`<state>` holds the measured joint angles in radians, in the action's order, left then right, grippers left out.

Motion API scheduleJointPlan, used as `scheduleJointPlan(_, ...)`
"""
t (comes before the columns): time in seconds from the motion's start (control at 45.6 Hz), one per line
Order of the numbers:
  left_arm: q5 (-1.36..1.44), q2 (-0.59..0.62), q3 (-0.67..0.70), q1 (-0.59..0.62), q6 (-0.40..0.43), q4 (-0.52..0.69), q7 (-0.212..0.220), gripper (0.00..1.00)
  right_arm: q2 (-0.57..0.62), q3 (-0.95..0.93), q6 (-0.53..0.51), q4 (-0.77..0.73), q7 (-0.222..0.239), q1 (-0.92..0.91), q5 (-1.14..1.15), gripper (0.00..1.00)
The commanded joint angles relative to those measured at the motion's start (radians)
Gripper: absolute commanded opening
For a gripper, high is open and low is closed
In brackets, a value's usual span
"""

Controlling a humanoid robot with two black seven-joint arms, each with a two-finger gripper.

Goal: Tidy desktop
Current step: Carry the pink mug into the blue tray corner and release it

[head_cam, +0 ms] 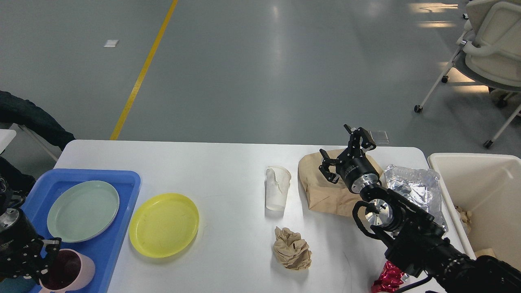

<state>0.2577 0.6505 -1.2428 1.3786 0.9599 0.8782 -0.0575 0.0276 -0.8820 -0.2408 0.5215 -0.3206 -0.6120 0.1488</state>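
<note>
The desktop (228, 171) fills the lower half of the head view, its near edge cut off by the frame. On it from left: a blue tray (122, 183) holding a green plate (83, 211) and a pink cup (71, 272); a yellow plate (164, 224); a crushed white paper cup (277, 188) lying on its side; a crumpled brown paper ball (292, 248); a brown paper bag (325, 191); crinkled foil packaging (415, 185). A red shiny scrap (386, 277) is half hidden under my right arm and cropped at the bottom edge.

My right gripper (346, 156) hovers over the bag's far end, fingers spread, nothing between them. My left gripper (42, 262) sits low at the tray's near corner, clamped on the pink cup's rim; one finger is inside the cup. The cup's handle is partly cut off.

A cream bin (480, 187) stands beside the desktop's right end, partly out of frame.
</note>
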Motion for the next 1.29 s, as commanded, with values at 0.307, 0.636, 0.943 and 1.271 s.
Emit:
scheduleJointPlan(0.307,0.000,-0.017,0.002,-0.001,0.000,-0.025,-0.002,0.24,0.000,0.000,0.000,0.000,0.000,0.000,0.000,1.00)
scheduleJointPlan(0.636,0.000,-0.018,0.008,-0.001,0.000,-0.025,-0.010,0.52,0.000,0.000,0.000,0.000,0.000,0.000,0.000,1.00)
scheduleJointPlan(0.943,-0.001,-0.014,-0.020,0.028,0.000,-0.022,-0.013,0.88,0.000,0.000,0.000,0.000,0.000,0.000,0.000,1.00)
scheduleJointPlan(1.271,-0.020,-0.028,-0.188,0.234,0.000,0.031,-0.034,0.90,0.000,0.000,0.000,0.000,0.000,0.000,0.000,1.00)
